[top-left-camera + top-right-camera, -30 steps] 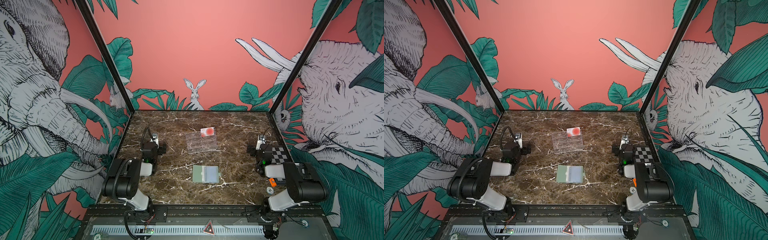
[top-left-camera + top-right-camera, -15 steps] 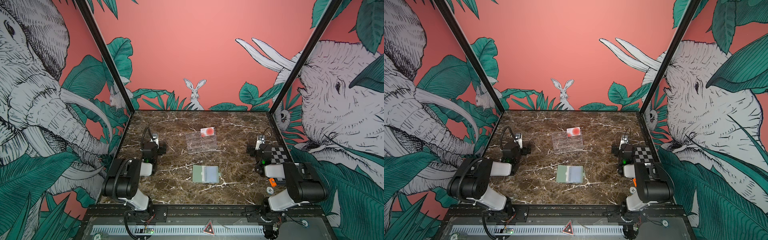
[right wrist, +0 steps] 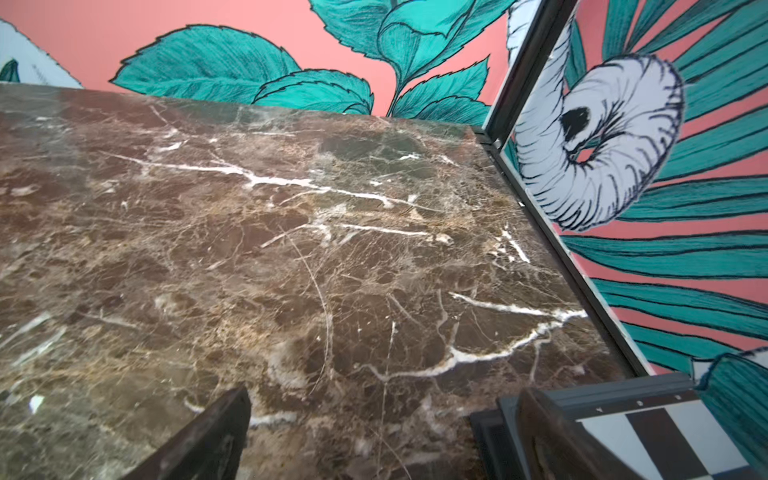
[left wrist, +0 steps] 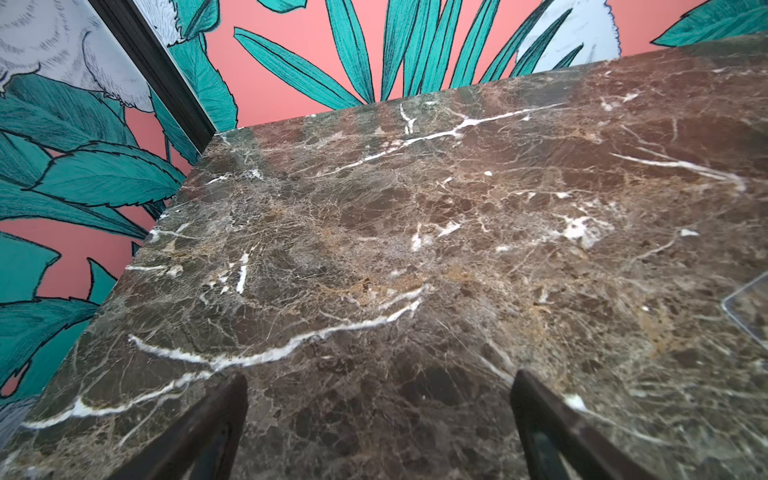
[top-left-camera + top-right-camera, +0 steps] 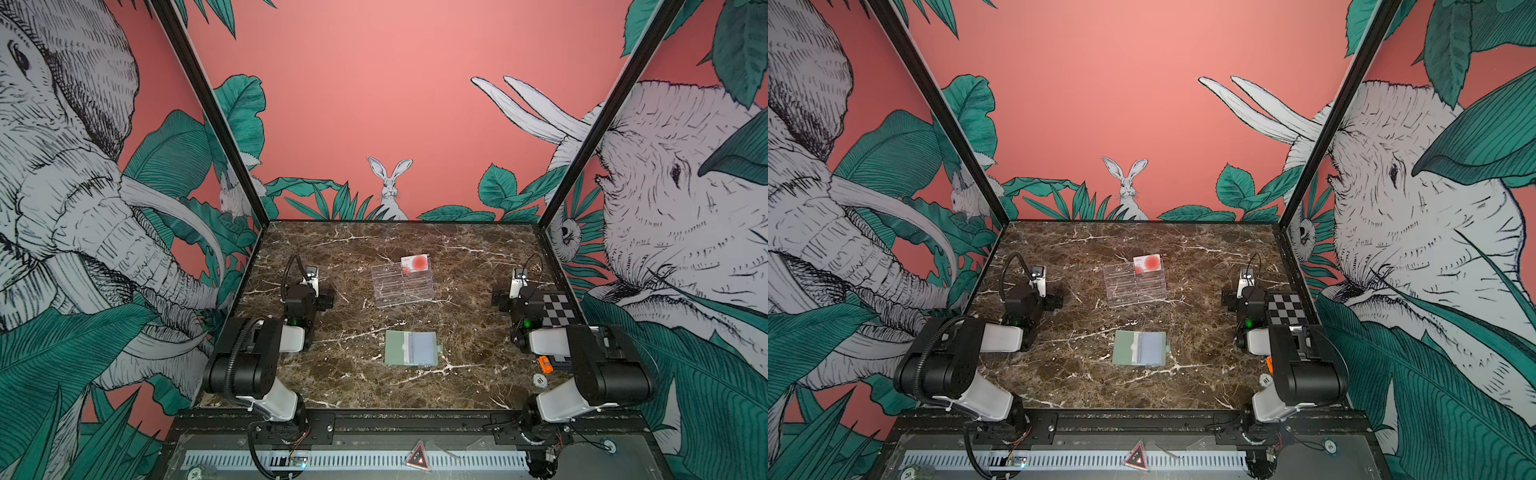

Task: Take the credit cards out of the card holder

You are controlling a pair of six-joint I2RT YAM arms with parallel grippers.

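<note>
The marble table [image 5: 340, 382] bears the card holder [image 5: 411, 348], clear stand [image 5: 401, 291], checkered board [image 5: 561, 309], perhaps a chip [image 5: 539, 379].

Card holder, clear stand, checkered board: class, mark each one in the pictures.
Card holder [image 5: 411, 348]: a top view, its middle, at the clear sleeve's edge.
Clear stand [image 5: 402, 286]: a top view, its middle tiers.
Checkered board [image 5: 561, 307]: a top view, its patterned face.

back wall: coral-pink panel [image 5: 374, 104], painted white rabbit [image 5: 390, 187], teal leaves [image 5: 241, 112] | side walls: grey line-drawn elephants [image 5: 75, 199] among teal foliage | frame: black corner posts [image 5: 219, 124] | desk: dark brown marble-patterned desk [image 5: 332, 374], white veins | light: soft, even
</note>
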